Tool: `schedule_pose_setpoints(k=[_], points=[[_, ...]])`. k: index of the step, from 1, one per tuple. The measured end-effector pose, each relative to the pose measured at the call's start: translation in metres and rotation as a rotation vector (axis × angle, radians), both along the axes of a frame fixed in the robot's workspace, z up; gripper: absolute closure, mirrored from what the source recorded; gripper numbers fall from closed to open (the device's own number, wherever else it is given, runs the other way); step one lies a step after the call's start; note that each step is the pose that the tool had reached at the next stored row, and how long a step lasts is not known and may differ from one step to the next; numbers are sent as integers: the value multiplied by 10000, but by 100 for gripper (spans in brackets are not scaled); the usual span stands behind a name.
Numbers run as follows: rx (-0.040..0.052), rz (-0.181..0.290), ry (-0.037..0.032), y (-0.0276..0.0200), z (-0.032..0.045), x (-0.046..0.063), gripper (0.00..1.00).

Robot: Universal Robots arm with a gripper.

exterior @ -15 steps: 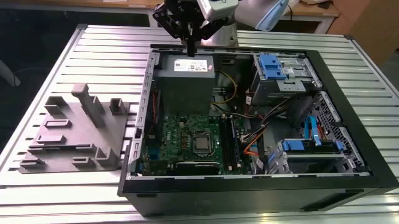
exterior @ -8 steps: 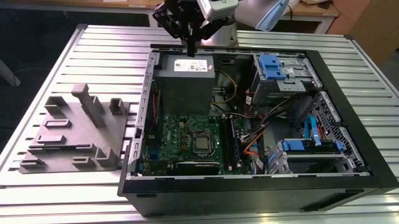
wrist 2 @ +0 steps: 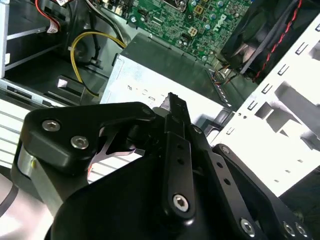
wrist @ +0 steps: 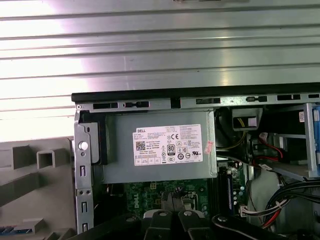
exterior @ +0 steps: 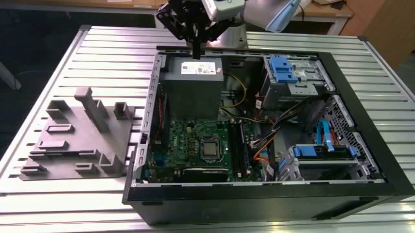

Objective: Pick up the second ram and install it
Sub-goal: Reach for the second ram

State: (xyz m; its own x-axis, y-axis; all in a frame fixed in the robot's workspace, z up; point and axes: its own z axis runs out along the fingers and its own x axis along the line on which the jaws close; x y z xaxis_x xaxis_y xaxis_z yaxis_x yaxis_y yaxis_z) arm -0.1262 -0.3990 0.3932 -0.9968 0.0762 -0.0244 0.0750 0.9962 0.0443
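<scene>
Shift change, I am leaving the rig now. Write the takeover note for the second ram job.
Gripper: the gripper hangs just above the grey power supply, near the wall of the open computer case. It does not carry the second ram.
Things: the grey holder tray lies on the table, at the exterior view's left of the case. The memory slots run along the motherboard.
Done: a pick cannot be confirmed.
Left: the install; the gripper is over the power supply, not at the slots.
</scene>
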Motion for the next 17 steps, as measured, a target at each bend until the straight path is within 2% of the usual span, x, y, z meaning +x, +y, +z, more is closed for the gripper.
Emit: schedule_pose_setpoints(k=[9, 17], points=[[0, 0, 0, 0, -2, -205, 93], [1, -1, -4, 0, -4, -460, 93]])
